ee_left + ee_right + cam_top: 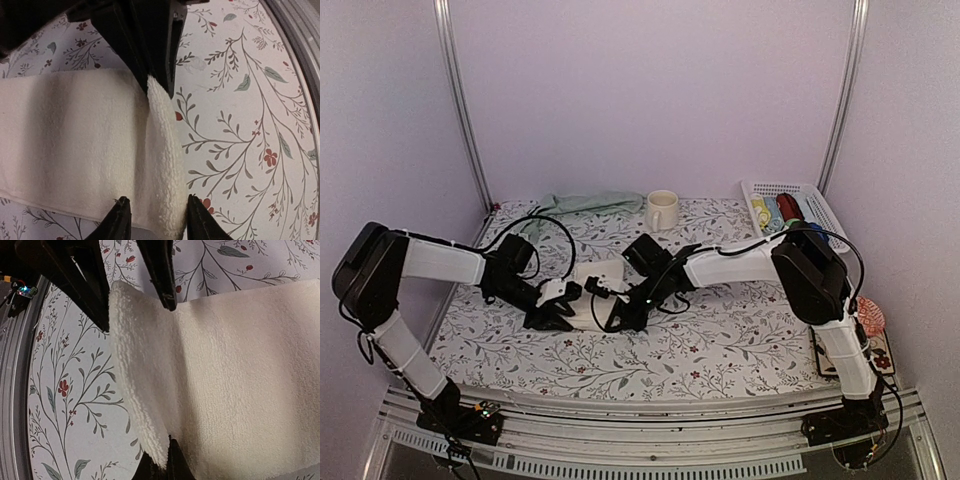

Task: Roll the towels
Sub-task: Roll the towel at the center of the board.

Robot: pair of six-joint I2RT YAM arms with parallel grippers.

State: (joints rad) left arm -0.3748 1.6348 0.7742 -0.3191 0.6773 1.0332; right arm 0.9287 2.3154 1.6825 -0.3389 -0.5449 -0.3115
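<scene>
1. Covering the table is a flowered cloth (740, 340), with pale walls (650, 90) around; green towel (585, 203) at the back, cream towel (602, 282) mid-table.
2. Wrist views alone show the left gripper (159, 220) with jaws apart astride its raised edge, the right gripper (162, 467) pinching it.

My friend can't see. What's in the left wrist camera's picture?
A cream towel lies on a flowery tablecloth, its edge bunched into a raised ridge. The left gripper's two black fingertips sit either side of the ridge at the bottom; the right gripper pinches it at the top.
</scene>
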